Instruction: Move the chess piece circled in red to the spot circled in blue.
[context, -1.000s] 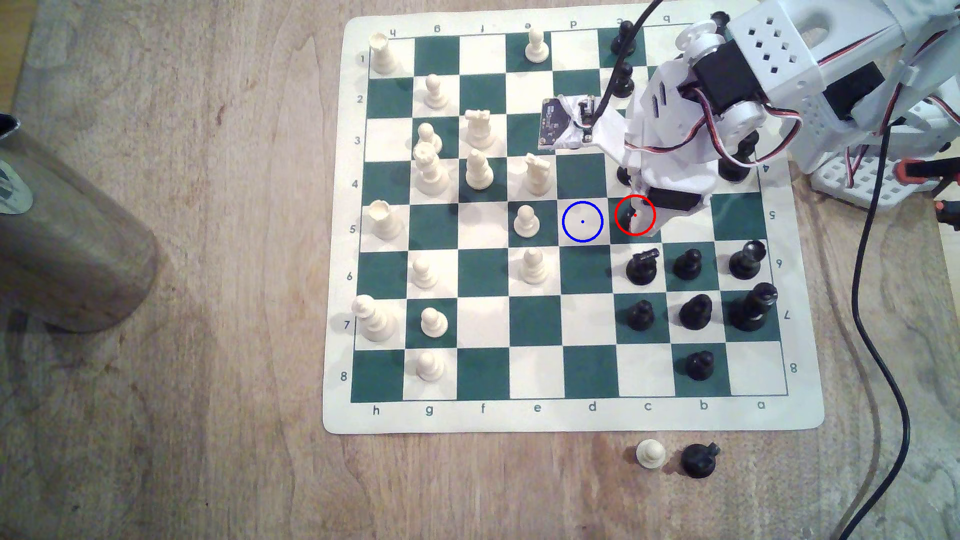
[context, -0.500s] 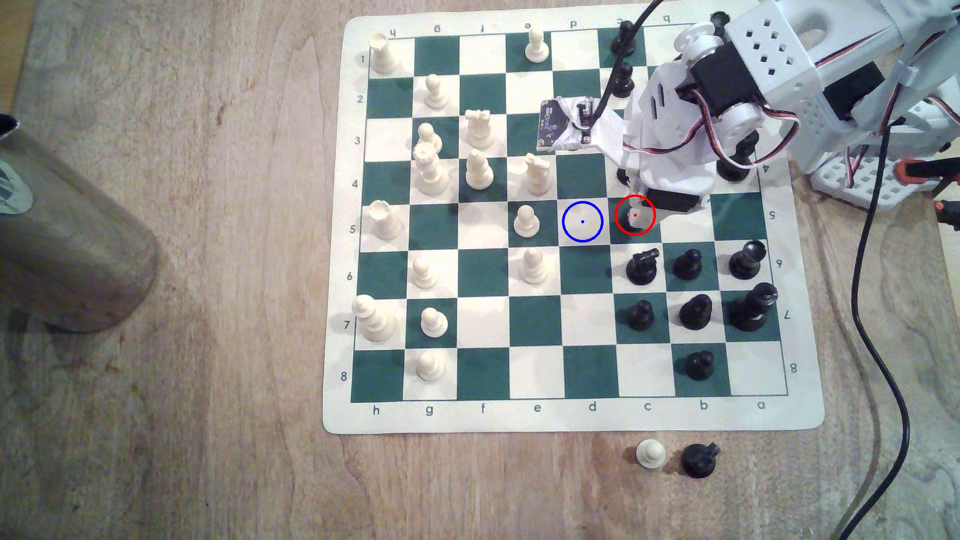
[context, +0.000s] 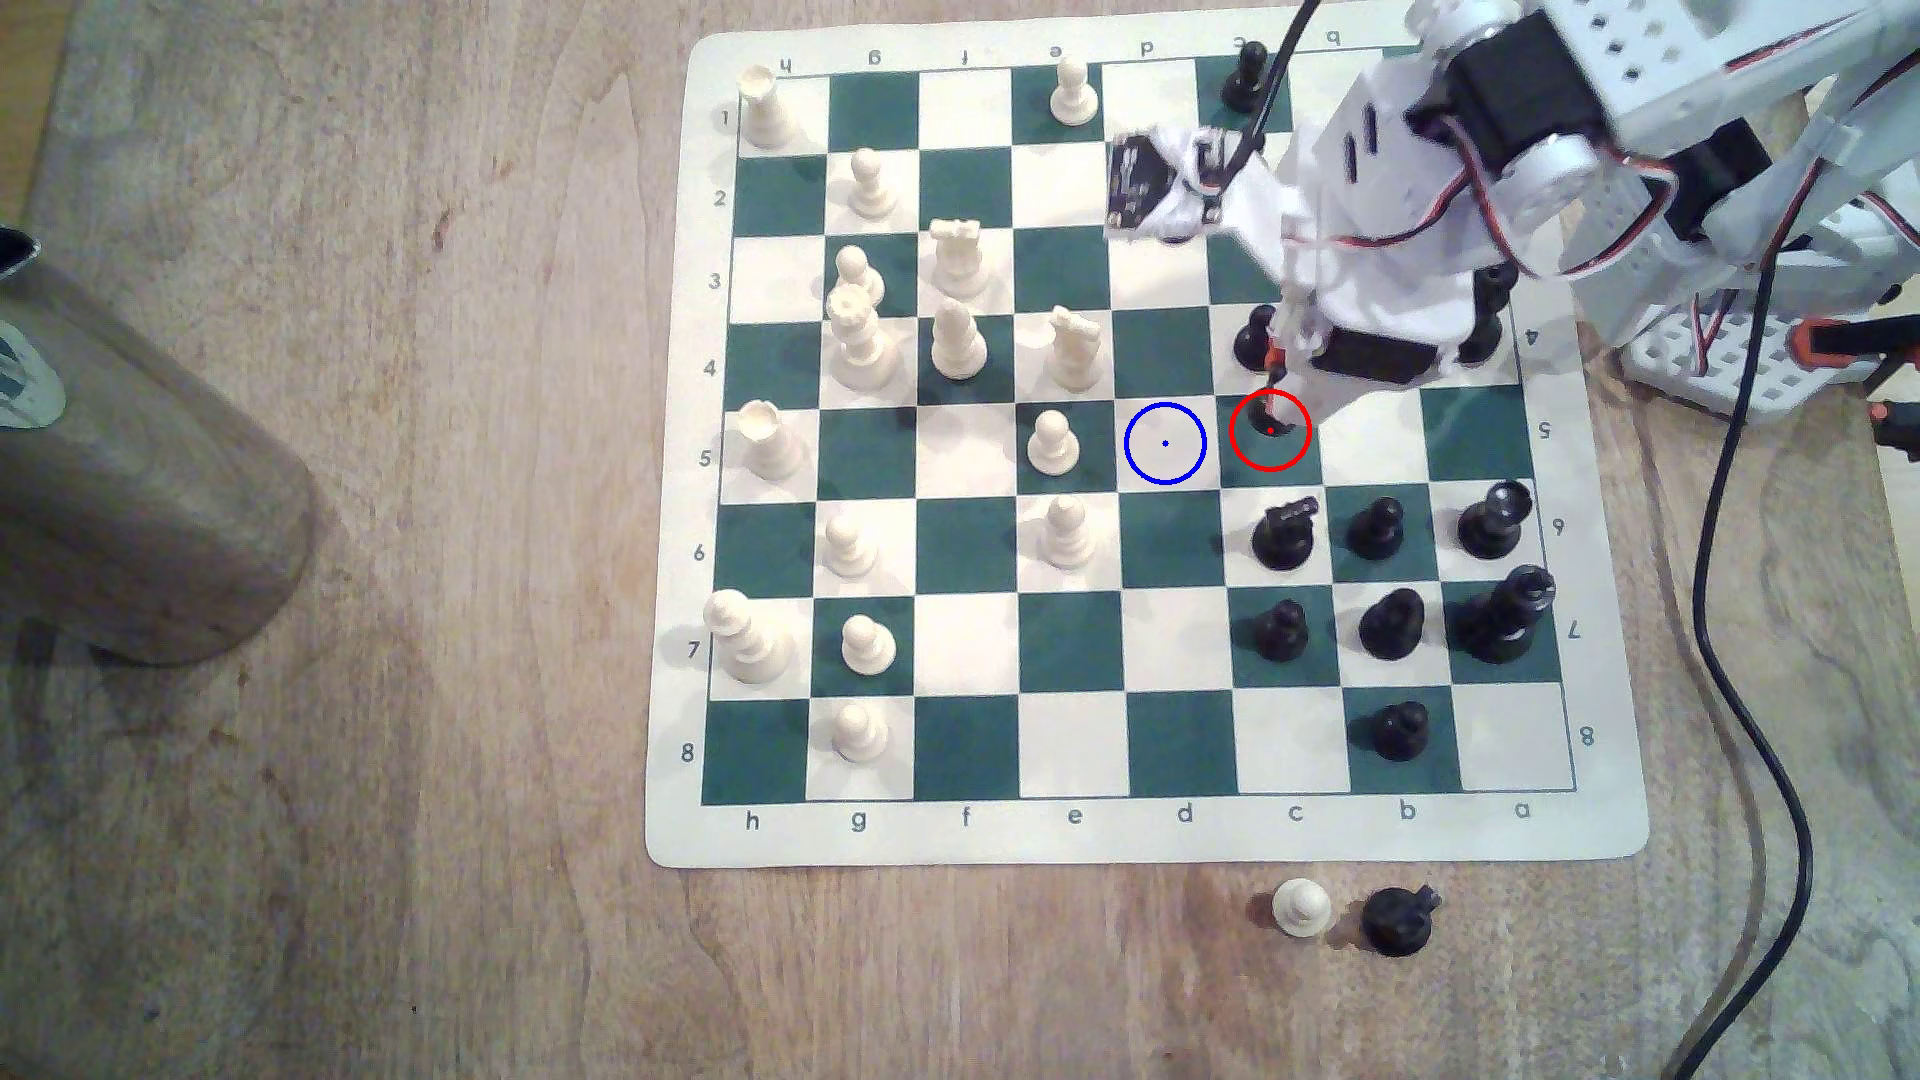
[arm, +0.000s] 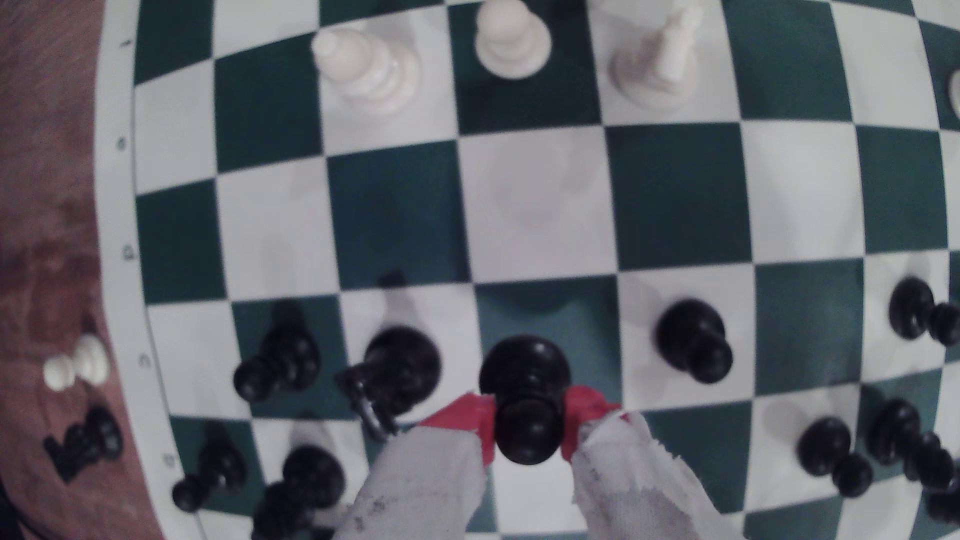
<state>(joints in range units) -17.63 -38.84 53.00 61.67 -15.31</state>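
The black pawn (context: 1270, 423) is held inside the red ring just above a dark green square; in the wrist view the pawn (arm: 525, 374) has its ball head pinched between two red-tipped fingers (arm: 470, 420). My gripper (context: 1278, 395) comes down on it from the exterior view's upper right and is shut on the head, as the wrist view of the gripper (arm: 529, 433) shows. The base is clear of the board. The spot (context: 1165, 443), a cream square with a blue ring and dot, lies one square to the exterior view's left, and it is bare in the wrist view (arm: 535, 207).
A black knight (context: 1286, 532) and a black pawn (context: 1254, 334) flank the pawn's square. A white pawn (context: 1052, 443) stands just beyond the spot, a white knight (context: 1075, 348) diagonally from it. Off the board lie a white pawn (context: 1300, 907) and a black piece (context: 1398, 919). A metal cylinder (context: 135, 467) stands far left.
The arm and wrist camera have risen. The fingers have closed on the black pawn and lifted it, and its base still shows inside the red ring.
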